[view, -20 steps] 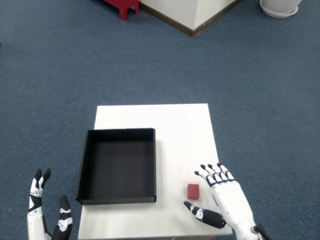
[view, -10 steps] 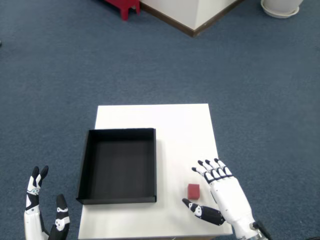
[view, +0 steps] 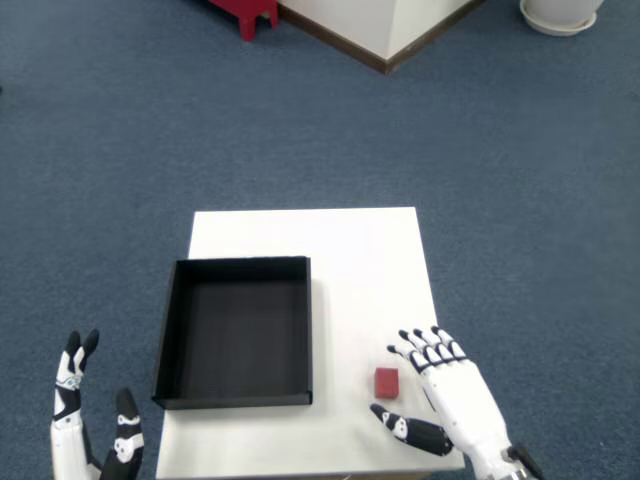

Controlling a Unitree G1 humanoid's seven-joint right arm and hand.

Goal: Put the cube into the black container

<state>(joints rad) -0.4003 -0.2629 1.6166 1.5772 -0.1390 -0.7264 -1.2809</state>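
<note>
A small red cube [view: 387, 381] rests on the white table [view: 340, 250], just right of the black container [view: 237, 331], which has nothing inside. My right hand [view: 447, 396] hovers at the table's near right corner, fingers spread and open, with the cube lying between its thumb and fingertips [view: 412, 346] but untouched. The thumb reaches leftward below the cube.
The left hand [view: 85, 430] hangs off the table's near left side over blue carpet. A red stool leg [view: 245, 15], a white wall corner [view: 385, 30] and a white round base [view: 560, 15] stand far off at the top.
The right hand has stayed about where it was; the cube and container have not moved.
</note>
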